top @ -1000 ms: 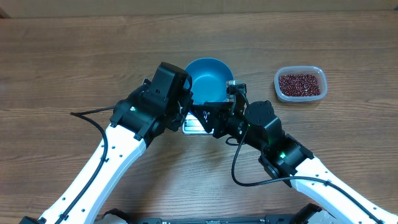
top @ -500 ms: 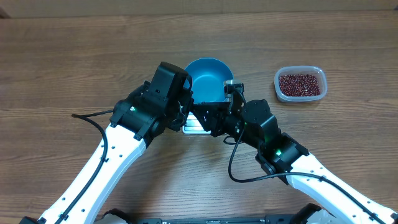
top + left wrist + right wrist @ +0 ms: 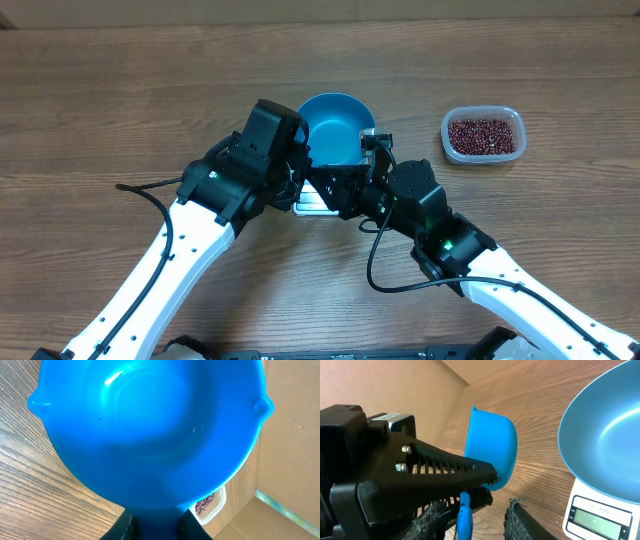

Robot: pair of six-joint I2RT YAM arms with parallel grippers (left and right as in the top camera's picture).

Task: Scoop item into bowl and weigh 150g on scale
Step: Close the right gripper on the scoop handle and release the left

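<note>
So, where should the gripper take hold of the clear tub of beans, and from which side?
Probably the wall of the tub at its short end nearest the bowl, coming straight down and pinching inside and outside. It sits flat, open on top, holding loose beans, so a rim pinch from above should keep it level.

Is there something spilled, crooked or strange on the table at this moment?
Nothing stands out. The beans are all in the clear tub, none on the table. The blue bowl sits empty on the scale, and the left gripper holds the blue scoop.
</note>
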